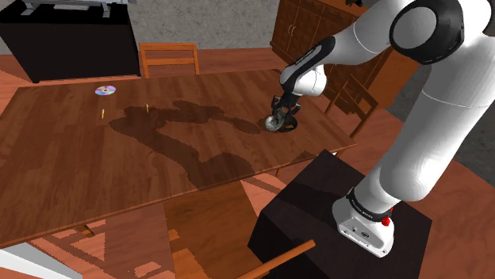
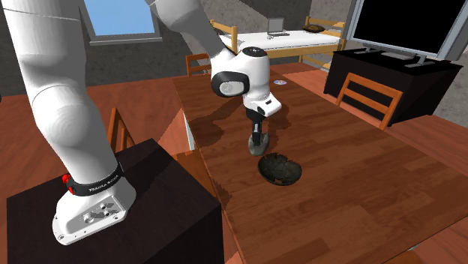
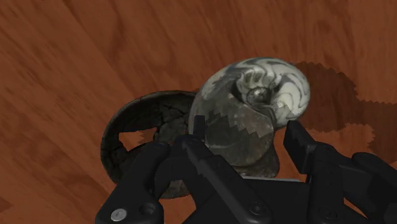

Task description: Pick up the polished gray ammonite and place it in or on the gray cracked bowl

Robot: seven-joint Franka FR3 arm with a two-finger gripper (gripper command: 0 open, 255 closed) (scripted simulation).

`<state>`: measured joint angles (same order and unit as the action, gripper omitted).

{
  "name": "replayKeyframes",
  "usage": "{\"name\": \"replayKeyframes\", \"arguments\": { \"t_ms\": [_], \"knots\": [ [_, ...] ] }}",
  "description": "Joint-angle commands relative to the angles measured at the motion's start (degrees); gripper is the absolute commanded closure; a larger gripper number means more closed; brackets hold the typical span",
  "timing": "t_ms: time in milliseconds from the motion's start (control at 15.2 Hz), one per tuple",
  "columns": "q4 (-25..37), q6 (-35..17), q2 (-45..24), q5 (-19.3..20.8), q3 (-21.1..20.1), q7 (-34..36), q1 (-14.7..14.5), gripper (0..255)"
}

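Note:
The ammonite, a grey and white swirled shell, sits clasped between my two black fingers. My gripper is shut on it, pointing down at the wooden table. In the second exterior view the gripper holds the ammonite just above the tabletop. The dark grey cracked bowl stands on the table close beside it, toward that view's lower right. In the wrist view the bowl lies partly behind the shell and fingers. In the shoulder view the gripper hangs over the table's right end with the ammonite under it.
A CD lies far off at the table's back left. Wooden chairs stand along the far side and right end. A black cabinet is behind. The dark stand sits by the table's near right edge.

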<state>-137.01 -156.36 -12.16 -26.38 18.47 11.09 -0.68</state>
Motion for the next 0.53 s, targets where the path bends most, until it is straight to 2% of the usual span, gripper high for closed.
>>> {"name": "replayKeyframes", "arguments": {
  "t_ms": [0, 198, 462],
  "knots": [
    [1.0, 0.9, -0.9, -1.5, 0.4, -4.3, 2.6, 255],
    [4.0, 3.2, -2.7, -2.8, 1.3, -9.6, 6.5, 255],
    [4.4, 1.1, -5.5, -6.2, -0.5, -12.4, 7.8, 255]
  ]
}}
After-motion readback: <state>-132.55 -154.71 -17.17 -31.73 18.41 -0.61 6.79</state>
